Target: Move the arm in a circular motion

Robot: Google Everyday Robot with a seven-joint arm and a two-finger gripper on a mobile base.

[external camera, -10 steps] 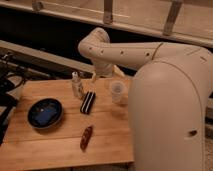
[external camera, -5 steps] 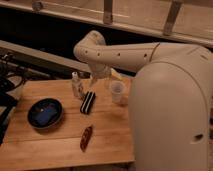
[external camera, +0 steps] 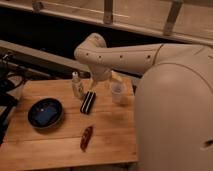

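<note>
The arm (external camera: 125, 57) is thick, cream-white and smooth, with small dark holes along it. It fills the right side of the camera view and reaches left to a rounded elbow joint (external camera: 91, 50) above the back of the wooden table (external camera: 115, 135). From the elbow it bends down to the gripper (external camera: 100, 81). The gripper hangs well above the table's far edge, between a small clear bottle (external camera: 76, 85) and a white cup (external camera: 118, 93), right behind a black ribbed object (external camera: 88, 102).
A dark blue bowl (external camera: 45, 113) sits at the table's left. A reddish-brown oblong object (external camera: 86, 138) lies near the front middle. A dark counter and a metal railing (external camera: 107, 12) run behind the table. Dark equipment (external camera: 7, 85) stands at the left edge.
The elbow has shifted a little to the left and slightly down. The objects on the table have not moved.
</note>
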